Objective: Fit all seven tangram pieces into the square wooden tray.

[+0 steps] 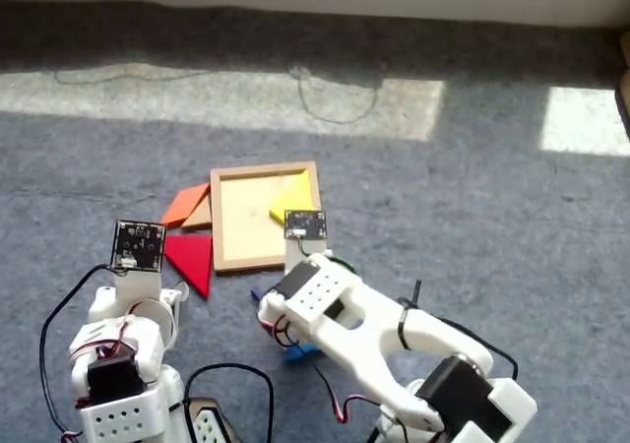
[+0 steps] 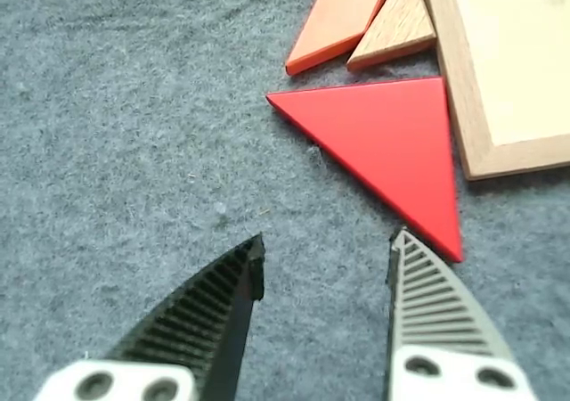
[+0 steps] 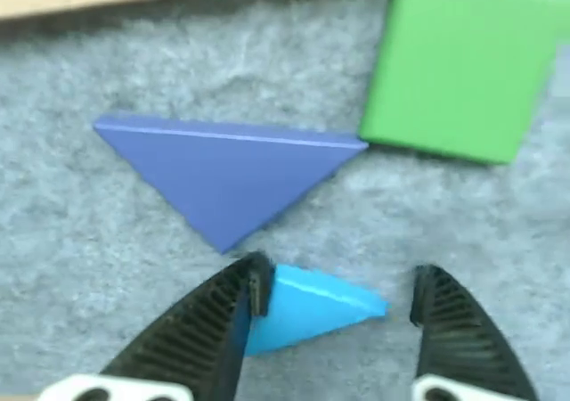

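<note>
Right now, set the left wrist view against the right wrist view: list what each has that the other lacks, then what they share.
Left wrist view, not the right: red triangle, orange piece, plain wood triangle, open left hand. Right wrist view, not the left: dark blue triangle, green square, light blue triangle lying inside the open right hand. Both: the frame of the wooden tray and grey carpet.

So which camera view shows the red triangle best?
The left wrist view: the whole red triangle lies flat on the carpet beside the tray, all three corners visible. The high view shows it farther off, next to the tray. The right wrist view faces the dark blue triangle and green square.
</note>
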